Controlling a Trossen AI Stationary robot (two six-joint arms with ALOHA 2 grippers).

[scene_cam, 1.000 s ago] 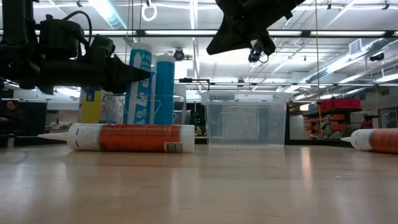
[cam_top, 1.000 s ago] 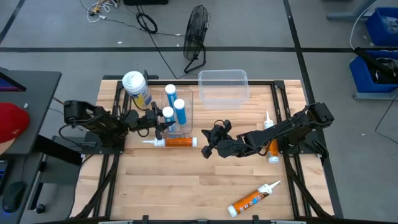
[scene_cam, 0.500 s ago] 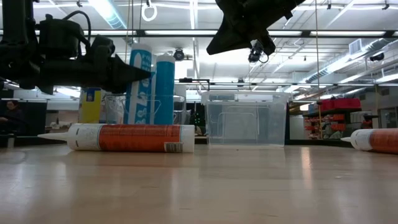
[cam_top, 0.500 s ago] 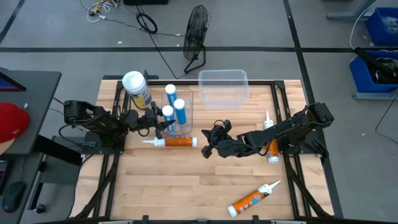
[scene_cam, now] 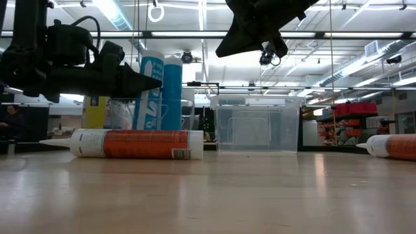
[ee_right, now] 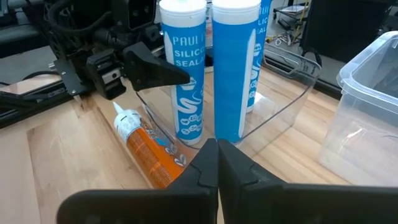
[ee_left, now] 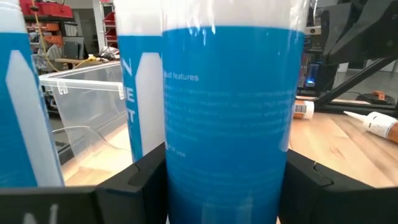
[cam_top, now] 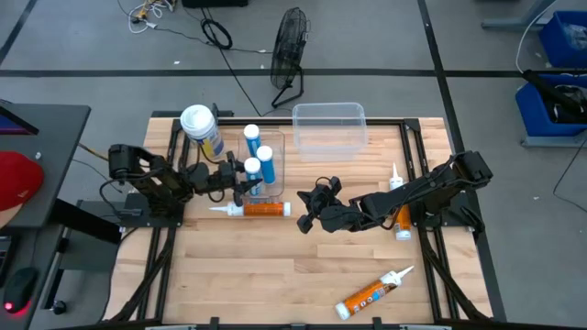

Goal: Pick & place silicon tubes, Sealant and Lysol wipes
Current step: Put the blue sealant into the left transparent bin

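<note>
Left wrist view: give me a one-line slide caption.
Left gripper closed around an upright blue silicone tube, with two more blue tubes standing alongside.

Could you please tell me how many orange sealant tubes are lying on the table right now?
3: one lies by the clear tray near the left gripper, one under the right arm at the right edge, one near the front edge. None seems hidden.

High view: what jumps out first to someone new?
The three blue tubes standing upright in a clear bin at the table's back left, with the left end effector closed around the nearest one. Beside them stands the wipes canister. The right end effector hangs shut above mid-table, near an orange sealant tube lying flat.
</note>
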